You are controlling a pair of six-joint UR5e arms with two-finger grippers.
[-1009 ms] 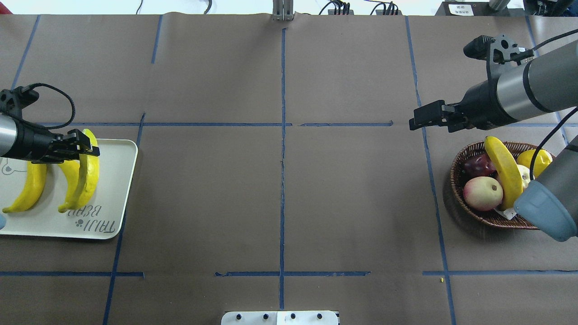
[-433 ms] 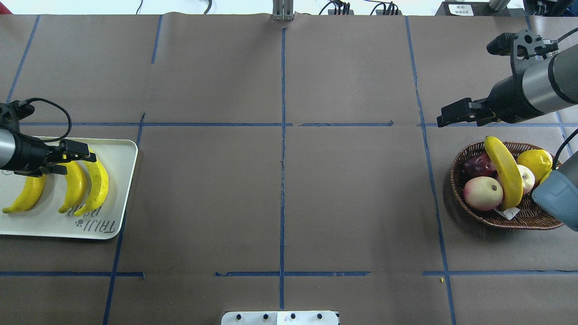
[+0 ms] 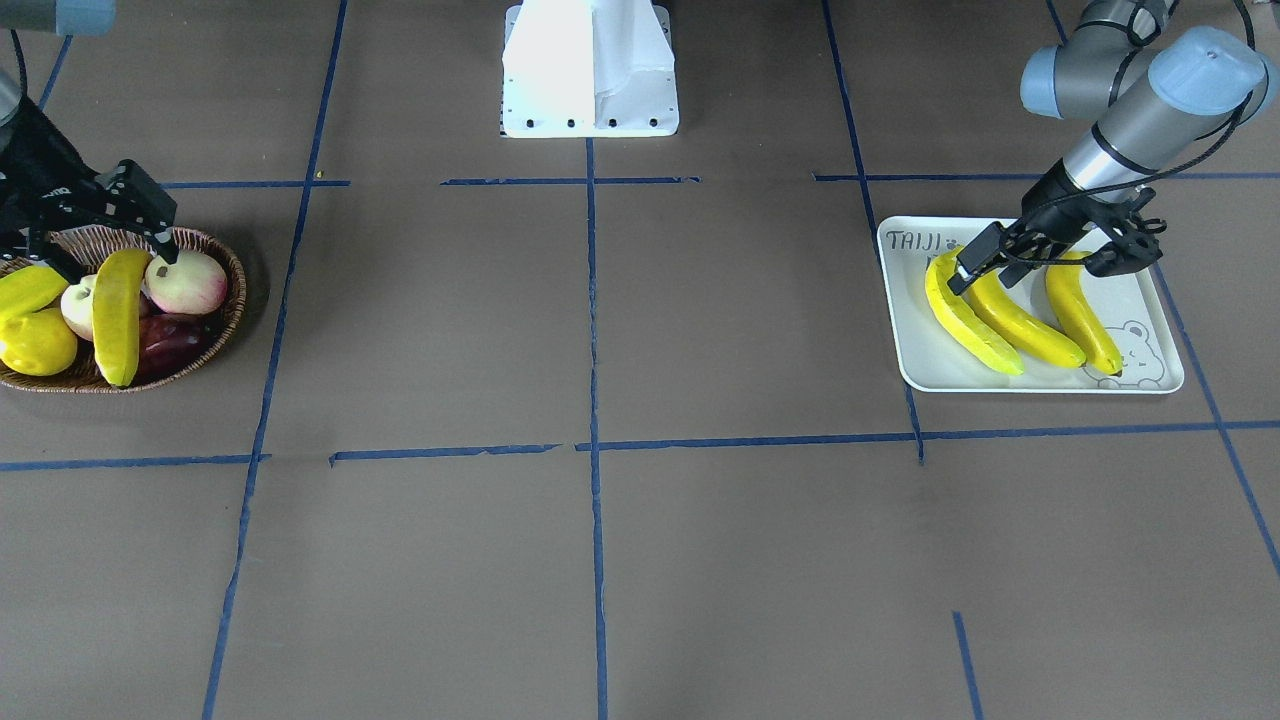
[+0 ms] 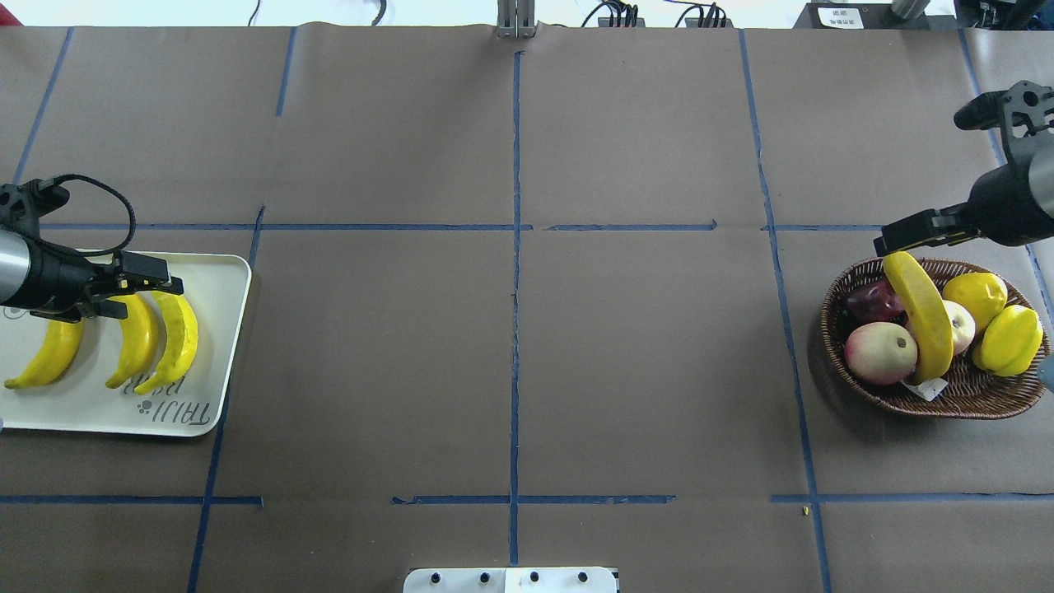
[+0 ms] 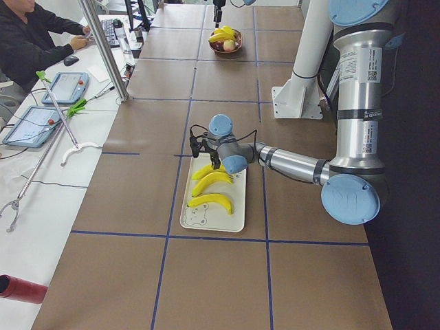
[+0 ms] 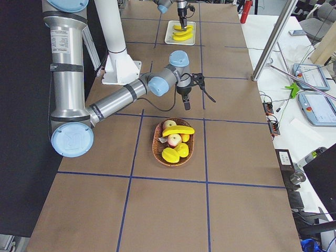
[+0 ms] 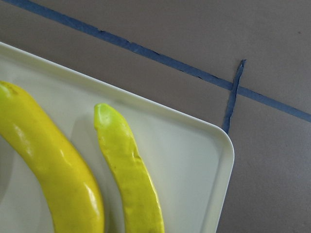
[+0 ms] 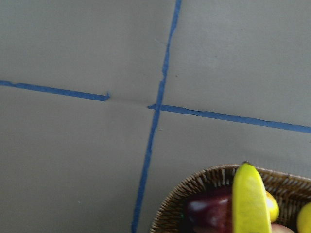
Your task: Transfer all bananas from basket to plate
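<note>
A wide brown surface (image 4: 642, 371), gridded with blue tape lines (image 4: 515, 329), is seen from above with the robot's edge at the bottom. By the left end of the surface, about midway between the robot's edge and the far edge, lies an off-white rectangular plate (image 4: 222, 329) printed "TAIJI BEAR". Three yellow bananas (image 4: 177, 342) rest on it side by side, each running from the far edge towards the robot's edge. The two nearer the middle of the surface lie close against each other, and the third lies apart, closer to the left end.

By the right end sits an oval wicker basket (image 4: 972, 403). The fourth banana (image 4: 922, 317) lies across the top of the other fruit, its far tip raised over the rim. On one side of it are a pink-and-yellow peach (image 4: 879, 352) and a dark red fruit (image 4: 873, 301); on the other side, towards the right end, are a small pale apple (image 4: 959, 325), a lemon (image 4: 976, 295) and a pointed yellow-green fruit (image 4: 1009, 339). A white tag (image 4: 924, 389) pokes out by the banana's near end.

A white base plate (image 4: 510, 579) sits at the middle of the robot's edge.

The left pincer (image 4: 151, 300) hangs just above the far ends of two bananas on the plate, jaws parted and holding nothing. The right pincer (image 4: 885, 241) hovers at the basket's far rim beside the fourth banana's raised tip. In the front view its fingers stand apart on either side of that tip, gripping nothing — whether one finger brushes the peach cannot be told
</note>
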